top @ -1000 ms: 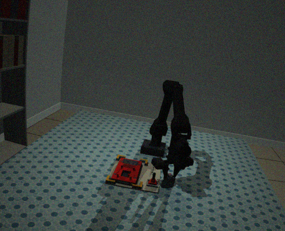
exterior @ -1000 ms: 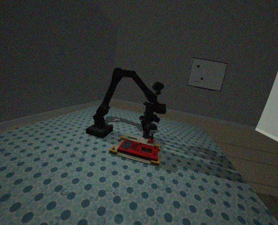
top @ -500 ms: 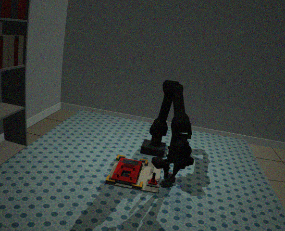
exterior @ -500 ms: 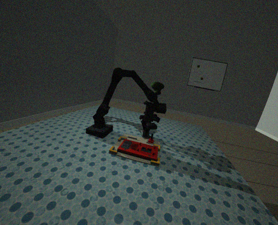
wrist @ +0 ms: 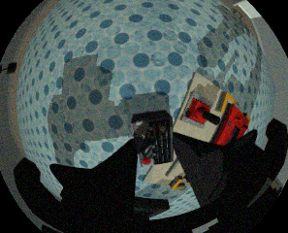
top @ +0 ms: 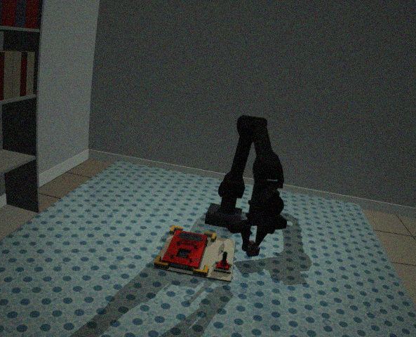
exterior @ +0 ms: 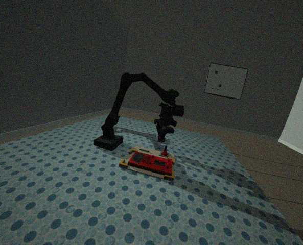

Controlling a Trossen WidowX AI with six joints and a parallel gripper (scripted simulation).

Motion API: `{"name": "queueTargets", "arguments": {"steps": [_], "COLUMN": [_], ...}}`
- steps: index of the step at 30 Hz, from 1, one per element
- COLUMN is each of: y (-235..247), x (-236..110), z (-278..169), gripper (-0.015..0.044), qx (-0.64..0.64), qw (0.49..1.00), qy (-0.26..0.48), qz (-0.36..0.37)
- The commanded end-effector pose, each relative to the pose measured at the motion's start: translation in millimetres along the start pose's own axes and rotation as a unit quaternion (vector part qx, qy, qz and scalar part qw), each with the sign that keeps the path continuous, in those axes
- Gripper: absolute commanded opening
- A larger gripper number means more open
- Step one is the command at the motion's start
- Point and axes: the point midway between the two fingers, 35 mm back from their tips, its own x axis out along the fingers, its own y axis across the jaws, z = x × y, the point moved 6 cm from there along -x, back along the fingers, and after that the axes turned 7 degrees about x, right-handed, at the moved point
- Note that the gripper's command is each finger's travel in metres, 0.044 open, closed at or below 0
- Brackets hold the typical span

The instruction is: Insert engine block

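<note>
Wrist view: tool [wrist: 158, 146] clamped on dark blocky engine block [wrist: 154, 138]; flat red car body [top: 184, 249] beside, on polka-dot mat [top: 92, 232].

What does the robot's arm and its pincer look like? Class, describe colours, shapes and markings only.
The arm is matte black throughout: slim, boxy links joined by rounder, bulkier joints, rising from a flat, dark rectangular base. The pincer has two short, dark tapered fingers. In this dim light no cables, labels or markings can be made out.
</note>
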Motion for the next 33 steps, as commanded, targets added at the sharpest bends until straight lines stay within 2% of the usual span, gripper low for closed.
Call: {"name": "queueTargets", "arguments": {"steps": [1,23,33], "y": [-0.2,0.2,-17.2], "x": [-12.0,-74.1,-67.8], "z": [0.0,-7.4,-5.4], "gripper": [0.0,0.0,0.0], "qx": [0.001,0.004,0.165], "qw": [1.0,1.0,0.986], "qy": [-0.002,-0.002,-0.003], "qz": [-0.001,-0.001,-0.002]}}
